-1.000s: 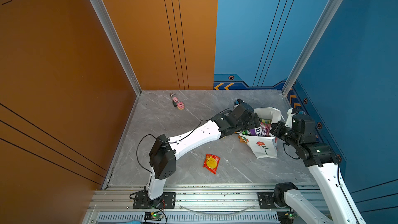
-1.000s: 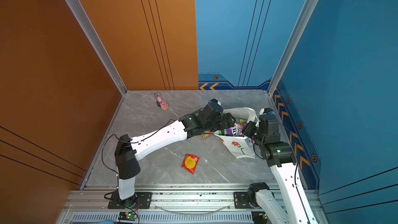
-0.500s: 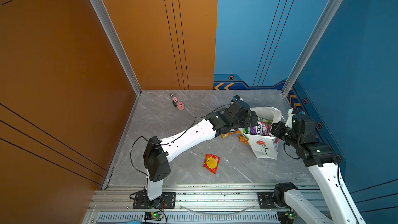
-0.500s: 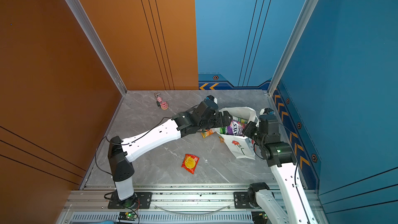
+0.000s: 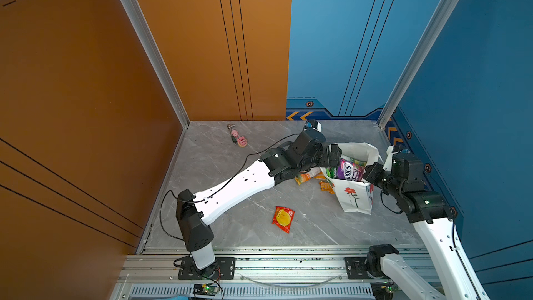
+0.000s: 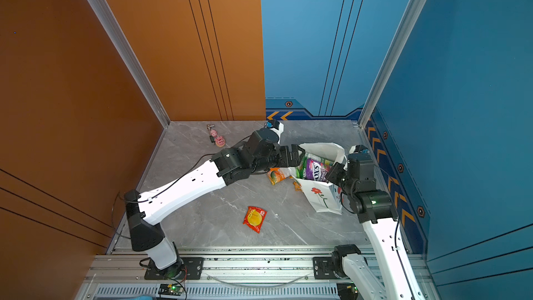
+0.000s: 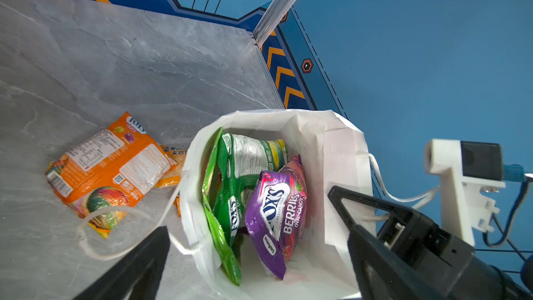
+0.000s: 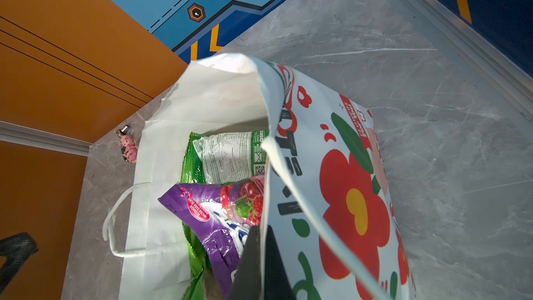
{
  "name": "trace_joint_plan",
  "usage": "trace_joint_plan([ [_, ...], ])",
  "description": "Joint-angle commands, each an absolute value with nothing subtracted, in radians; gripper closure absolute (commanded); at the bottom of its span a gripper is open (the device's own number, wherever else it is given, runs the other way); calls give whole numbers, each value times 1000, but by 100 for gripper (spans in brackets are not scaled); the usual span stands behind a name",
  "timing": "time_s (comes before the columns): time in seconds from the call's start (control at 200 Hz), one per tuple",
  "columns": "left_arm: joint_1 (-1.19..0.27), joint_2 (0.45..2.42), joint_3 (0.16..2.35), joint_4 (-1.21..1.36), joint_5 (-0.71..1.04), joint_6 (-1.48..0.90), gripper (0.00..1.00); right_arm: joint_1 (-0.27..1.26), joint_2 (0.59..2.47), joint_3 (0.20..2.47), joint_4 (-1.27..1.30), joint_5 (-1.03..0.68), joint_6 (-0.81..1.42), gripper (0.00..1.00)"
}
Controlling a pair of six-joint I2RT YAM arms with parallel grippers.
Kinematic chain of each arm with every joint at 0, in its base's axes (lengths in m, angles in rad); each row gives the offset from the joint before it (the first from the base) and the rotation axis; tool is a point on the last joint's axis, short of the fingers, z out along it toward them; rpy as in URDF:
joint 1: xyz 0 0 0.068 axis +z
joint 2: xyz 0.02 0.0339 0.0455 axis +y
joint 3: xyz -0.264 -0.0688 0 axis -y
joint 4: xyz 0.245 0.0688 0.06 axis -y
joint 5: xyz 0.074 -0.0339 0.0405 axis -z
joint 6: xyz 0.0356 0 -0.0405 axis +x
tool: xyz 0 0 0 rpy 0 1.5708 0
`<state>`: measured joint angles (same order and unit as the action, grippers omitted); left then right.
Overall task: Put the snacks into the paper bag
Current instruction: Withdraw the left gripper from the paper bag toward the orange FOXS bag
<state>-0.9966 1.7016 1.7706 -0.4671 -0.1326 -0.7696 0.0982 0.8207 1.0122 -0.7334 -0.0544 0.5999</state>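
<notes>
1. Hovering over the mouth of the paper bag, our left end effector is spread wide and holds nothing. The purple packet and the green packet stand inside the bag directly beneath its fingers.
2. Our right end effector is clamped shut on the bag's rim, across the mouth from the left one. We judge that it is keeping the mouth open.
3. The orange packet lies on the bench just beside the left end effector, on the side away from the right one. The small orange sachets sit at the bag's foot. The red-yellow packet lies well apart, back toward the left arm's base.
4. We read the step in hand as clearing the bag. We should rise straight up before swinging sideways, because the cord handle loops close under one finger and could snag.
5. The right grip should stay steady. The bag leans, so slack there risks a spill.
6. The orange packet is the nearest next pick. We should pinch a crimped edge, since foil slides.
</notes>
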Motion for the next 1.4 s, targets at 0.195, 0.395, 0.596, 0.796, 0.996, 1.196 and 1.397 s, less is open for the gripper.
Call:
trace_joint_plan([
  [0.195,-950,1572,1655,-434,-169,-692,2,82,805,1080,-666,-27,568,100],
  [0.395,-888,1452,1530,-420,-203,-681,2,80,819,1089,-670,-28,565,100],
  [0.596,-806,1330,1405,-433,-217,-670,2,78,831,1091,-673,-38,569,100],
  [0.796,-713,1205,1255,-437,-205,-681,2,77,838,1098,-692,-30,562,100],
  [0.996,-648,1097,1067,-416,-218,-698,1,77,847,1113,-710,-34,560,100],
  [1.196,-631,1037,923,-397,-200,-697,1,77,844,1098,-704,-33,566,100],
  [1.397,-605,995,872,-409,-211,-674,1,77,842,1100,-700,-34,568,100],
])
